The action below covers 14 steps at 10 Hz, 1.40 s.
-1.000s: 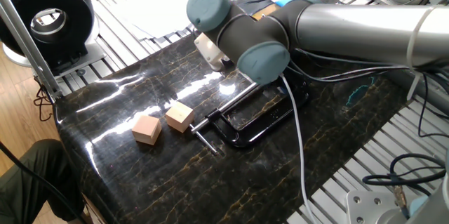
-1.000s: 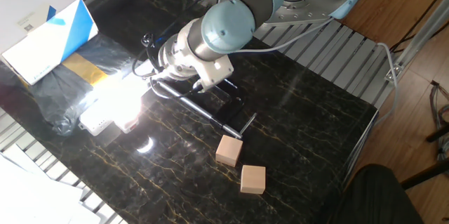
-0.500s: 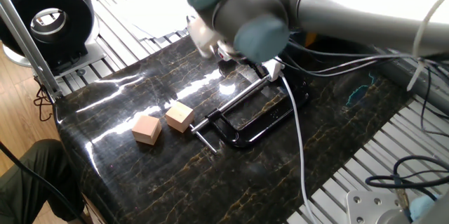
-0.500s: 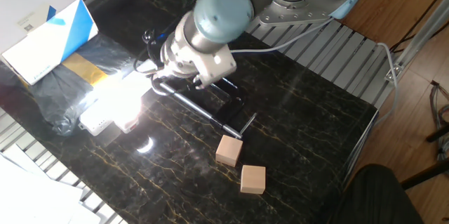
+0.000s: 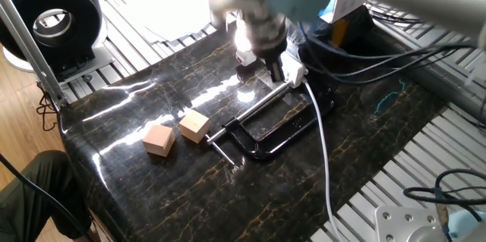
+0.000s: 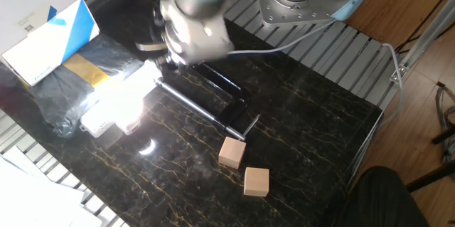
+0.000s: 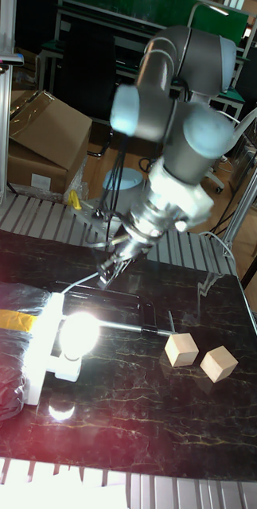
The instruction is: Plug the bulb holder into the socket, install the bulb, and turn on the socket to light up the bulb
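The bulb (image 7: pixel 79 332) glows bright white and stands upright on the socket (image 7: pixel 42 354), a long white power strip at the table's left. Its glare also washes out the bulb (image 6: pixel 122 94) in the other fixed view and the socket (image 6: pixel 103 123) beneath it. The bulb holder is lost in that glare, but I can make it out in the tall fixed view. My gripper (image 7: pixel 112 269) hangs above and to the right of the bulb, clear of it. It is closed, with nothing between the fingers. In one fixed view the gripper (image 5: pixel 260 64) is motion-blurred.
A black C-clamp (image 5: pixel 267 130) lies flat mid-table beside the socket. Two tan wooden cubes (image 5: pixel 159 139) (image 5: pixel 194 126) sit near the front. A black bag with yellow tape (image 6: pixel 67 88) and a blue-white box (image 6: pixel 44 28) lie behind the socket. The white cable (image 5: pixel 323 158) trails off the table.
The arm has lifted up and away from the bulb, its wrist rising out of the low position by the socket. The bulb stays lit; cubes and clamp have not moved.
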Tool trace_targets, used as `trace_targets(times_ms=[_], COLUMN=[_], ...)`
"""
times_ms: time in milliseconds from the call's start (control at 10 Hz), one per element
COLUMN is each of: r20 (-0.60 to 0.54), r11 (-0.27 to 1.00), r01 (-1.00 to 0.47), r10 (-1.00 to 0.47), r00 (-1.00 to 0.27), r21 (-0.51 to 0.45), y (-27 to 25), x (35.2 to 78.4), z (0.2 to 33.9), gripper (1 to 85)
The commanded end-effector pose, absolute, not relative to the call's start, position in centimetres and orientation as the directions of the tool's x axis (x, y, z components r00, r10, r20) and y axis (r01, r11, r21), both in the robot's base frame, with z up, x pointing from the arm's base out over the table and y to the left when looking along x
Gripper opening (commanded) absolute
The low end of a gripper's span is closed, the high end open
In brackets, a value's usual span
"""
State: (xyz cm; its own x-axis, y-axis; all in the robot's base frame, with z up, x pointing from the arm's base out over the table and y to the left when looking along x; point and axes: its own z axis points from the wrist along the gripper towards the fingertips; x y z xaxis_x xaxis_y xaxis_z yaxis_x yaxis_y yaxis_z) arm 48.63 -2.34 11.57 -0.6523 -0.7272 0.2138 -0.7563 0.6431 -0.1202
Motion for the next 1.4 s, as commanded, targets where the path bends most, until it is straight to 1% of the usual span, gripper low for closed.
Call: trace_targets(times_ms=[0, 100, 200, 300, 500, 700, 800, 1000, 1100, 1300], r20=[0.082, 0.033, -0.011, -0.031, -0.043, -0.129, -0.152, -0.164, -0.151, -0.087], r11=[0.871, 0.931, 0.963, 0.98, 0.994, 0.997, 0.993, 0.993, 0.995, 0.996], r01=[-0.488, -0.363, -0.27, -0.194, -0.094, -0.014, 0.03, 0.067, 0.063, 0.07], r10=[-0.483, -0.362, -0.271, -0.193, -0.092, -0.004, 0.047, 0.082, 0.075, 0.075], r00=[-0.872, -0.931, -0.963, -0.981, -0.995, -0.992, -0.987, -0.983, -0.986, -0.993], r21=[-0.058, -0.03, -0.009, 0.043, 0.048, 0.074, 0.111, 0.095, 0.083, 0.055], y=[-3.2, -3.6, -3.9, -3.1, -3.1, -2.4, -1.7, -2.6, -3.3, -4.1], x=[50.0, 51.1, 52.3, 52.6, 53.4, 56.0, 56.9, 57.4, 57.2, 56.0], z=[16.8, 17.7, 18.3, 18.5, 18.8, 19.2, 19.4, 19.6, 19.6, 19.2], gripper=[1.0, 1.0, 1.0, 1.0, 1.0, 1.0, 1.0, 1.0, 1.0, 1.0])
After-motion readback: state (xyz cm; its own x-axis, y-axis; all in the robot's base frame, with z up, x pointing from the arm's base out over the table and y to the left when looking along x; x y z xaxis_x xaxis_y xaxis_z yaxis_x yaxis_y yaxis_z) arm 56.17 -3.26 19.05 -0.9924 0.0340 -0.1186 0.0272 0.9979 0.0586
